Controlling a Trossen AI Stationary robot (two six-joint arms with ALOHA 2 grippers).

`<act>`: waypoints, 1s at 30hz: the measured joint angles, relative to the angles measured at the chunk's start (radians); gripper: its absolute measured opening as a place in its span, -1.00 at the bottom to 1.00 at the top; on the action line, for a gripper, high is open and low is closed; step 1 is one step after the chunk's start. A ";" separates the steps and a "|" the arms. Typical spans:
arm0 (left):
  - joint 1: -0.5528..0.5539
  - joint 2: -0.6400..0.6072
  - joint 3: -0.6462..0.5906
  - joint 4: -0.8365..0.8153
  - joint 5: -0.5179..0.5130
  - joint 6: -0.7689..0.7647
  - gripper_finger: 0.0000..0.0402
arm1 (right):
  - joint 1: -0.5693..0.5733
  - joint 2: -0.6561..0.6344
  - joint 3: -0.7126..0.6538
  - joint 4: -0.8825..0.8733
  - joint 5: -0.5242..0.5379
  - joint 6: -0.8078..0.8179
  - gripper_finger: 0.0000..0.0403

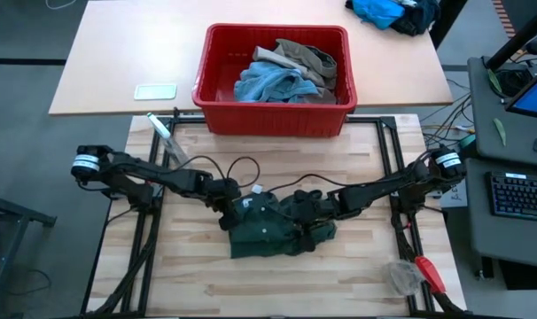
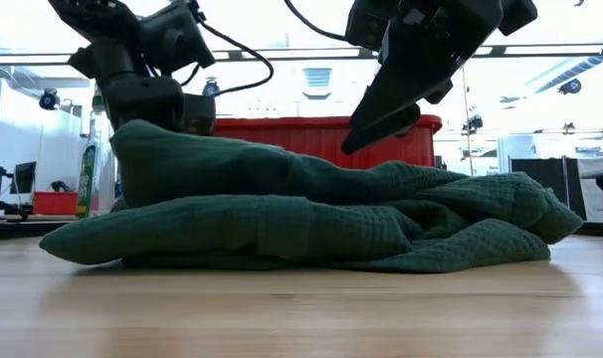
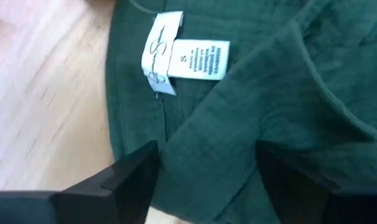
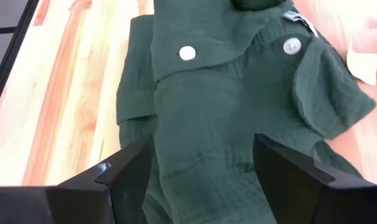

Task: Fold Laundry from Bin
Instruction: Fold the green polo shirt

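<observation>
Two arms meet over one dark green garment at the middle of the wooden surface.

Left gripper: at the garment's left end, low over the cloth; fingers spread apart, fabric lying between them but not pinched. Released.

Dark green shirt: lying bunched on the surface, partly doubled over, right portion rumpled in soft ridges. White size label exposed near the left gripper; two pale buttons showing on the upper layer. Low view shows stacked layers, uneven in height.

Right gripper: over the garment's right half, raised just above the cloth in the low view; fingers parted, holding nothing.

Red bin: on the far surface beyond the shirt, well apart from both grippers. Contents: light blue denim and a khaki-taupe piece, both awaiting handling.

Step in hand, as judged: folding the first garment, with both grippers let go between folds. Next move likely calls for regripping an edge of the rumpled right side, drawing it flat, then laying it over squarely; loose layers may drag along.
</observation>
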 joint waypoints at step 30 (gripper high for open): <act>-0.046 -0.095 0.468 -0.371 -0.167 0.270 -1.00 | -0.012 0.018 0.000 0.046 0.330 0.054 0.18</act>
